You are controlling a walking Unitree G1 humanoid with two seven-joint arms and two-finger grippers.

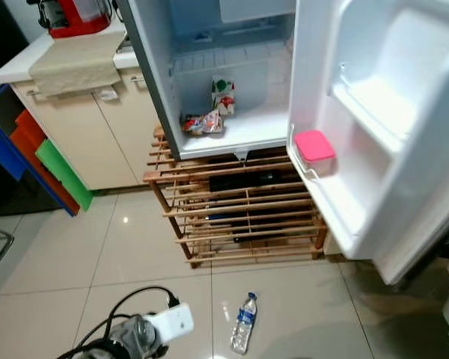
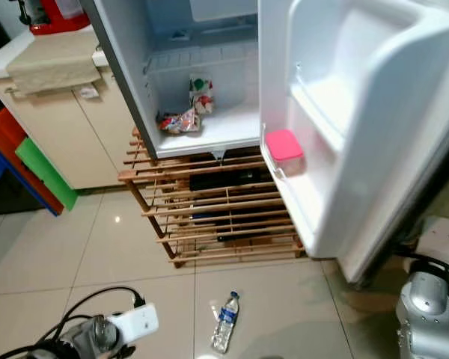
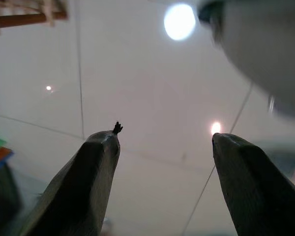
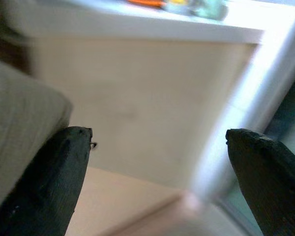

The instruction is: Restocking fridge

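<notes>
A small white fridge (image 1: 209,67) stands open on a wooden slat rack (image 1: 239,209). Inside on its floor lie a snack packet (image 1: 202,123) and an upright carton (image 1: 224,95). A pink lidded box (image 1: 314,146) sits in the lower shelf of the open door (image 1: 389,127). A clear water bottle (image 1: 244,323) lies on the floor tiles in front of the rack. My left gripper (image 3: 164,140) is open over bare tiles with nothing between its fingers. My right gripper (image 4: 160,135) is open too, facing a beige cabinet side.
A beige cabinet (image 1: 90,127) with a cloth (image 1: 78,60) over its counter and a red appliance (image 1: 78,15) stands left of the fridge. Coloured boards (image 1: 37,153) lean against it. A white camera housing with black cable (image 1: 172,321) shows at my left arm.
</notes>
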